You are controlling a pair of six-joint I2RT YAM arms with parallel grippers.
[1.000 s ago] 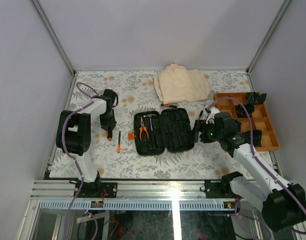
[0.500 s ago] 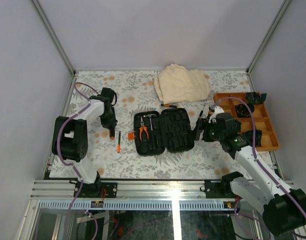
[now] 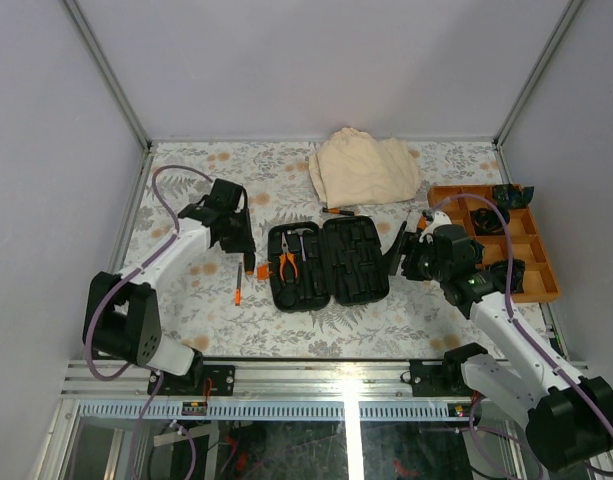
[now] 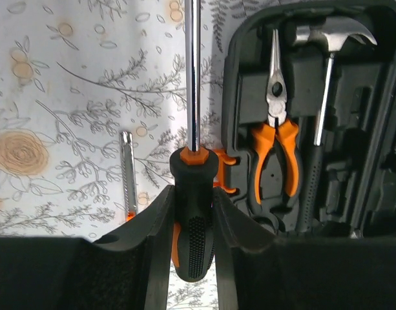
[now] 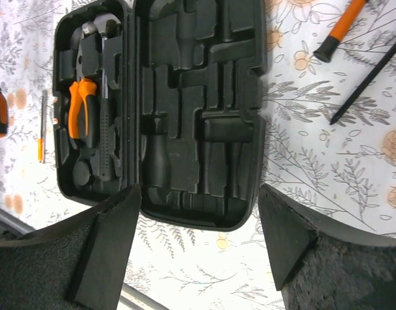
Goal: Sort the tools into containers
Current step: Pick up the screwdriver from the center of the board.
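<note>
Black case (image 3: pixel 329 262) is seen open mid-table from above. The left gripper (image 3: pixel 244 252) has been swung from the table's left side to the case's left edge, so placing looks next. Left wrist: a screwdriver (image 4: pixel 193 219) is pinched by its handle, just beside the case; pliers (image 4: pixel 275 148) and hammer (image 4: pixel 328 84) are seated in the left half. Right wrist: the right gripper (image 5: pixel 198 197) is spread over the right half, its slots unfilled.

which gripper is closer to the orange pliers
Left. The left gripper, shut on a screwdriver, is just left of the tool case half holding the pliers; the right gripper is beyond its far right edge.
</note>
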